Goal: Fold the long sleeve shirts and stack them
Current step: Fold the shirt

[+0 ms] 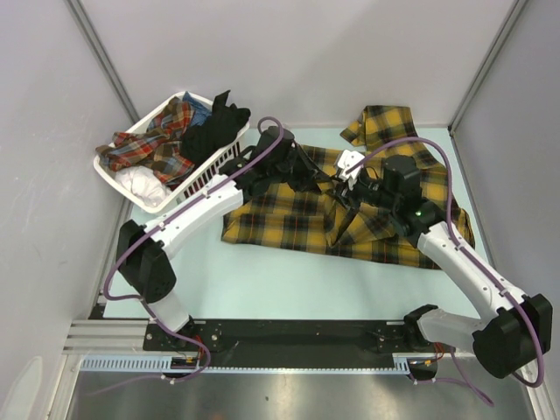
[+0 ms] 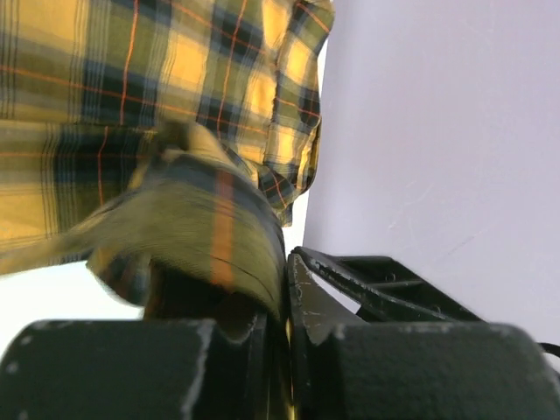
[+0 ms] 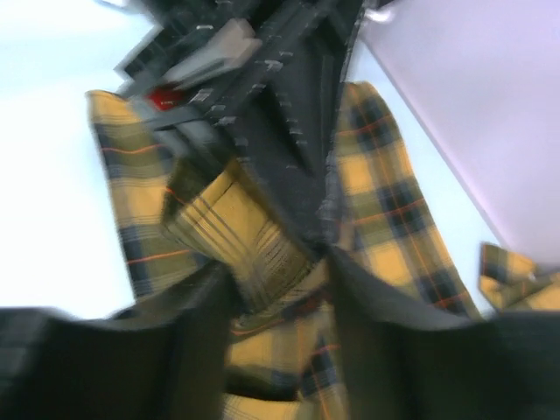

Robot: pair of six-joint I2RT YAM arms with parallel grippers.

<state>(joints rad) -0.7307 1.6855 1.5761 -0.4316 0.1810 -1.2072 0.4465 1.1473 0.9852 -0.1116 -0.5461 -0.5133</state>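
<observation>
1. Left gripper (image 2: 282,293): jaws narrow, pinching a raised fold of the mustard-and-black plaid shirt (image 1: 280,223).
2. Right gripper (image 3: 280,289): jaws parted on either side of the same fold, meeting the left tip to tip; whether they press the cloth cannot be told.
3. Shirt: lies rumpled across the pale table (image 1: 289,289), with one sleeve reaching toward the far edge.
4. White basket (image 1: 214,164): far left of the table, holding other garments.

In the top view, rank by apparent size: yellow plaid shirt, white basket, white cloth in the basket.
Largest: yellow plaid shirt; then white basket; smallest: white cloth.
</observation>
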